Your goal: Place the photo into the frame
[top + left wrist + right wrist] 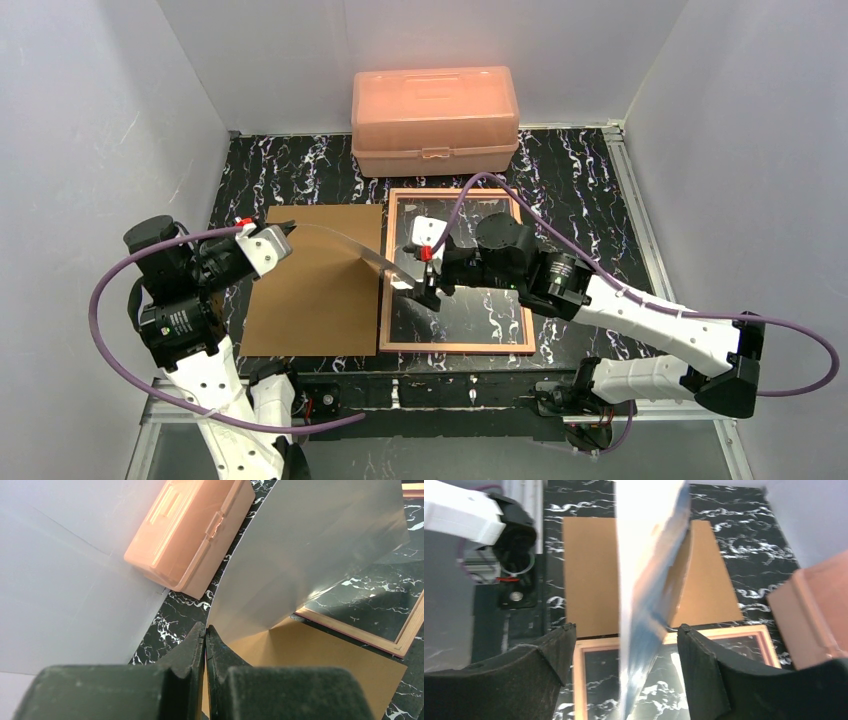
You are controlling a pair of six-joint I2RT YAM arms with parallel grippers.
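The photo point(340, 248) hangs in the air as a curved sheet between my two grippers. My left gripper point(288, 232) is shut on its left edge, above the brown backing board point(310, 300); the left wrist view shows the shut gripper point(205, 630) and the photo's white reverse point(310, 545). My right gripper point(425, 285) is open over the left part of the frame point(455, 347). In the right wrist view the gripper point(626, 630) stands on either side of the blue-printed photo point(649, 580) without touching it. The frame point(579, 680) lies flat, its border tan-orange, the marble showing through its pane.
A salmon-pink lidded box point(435, 115) stands at the back, just behind the frame. The backing board lies flat left of the frame and nearly touches its left border. White walls enclose the black marble table point(580, 180) on three sides.
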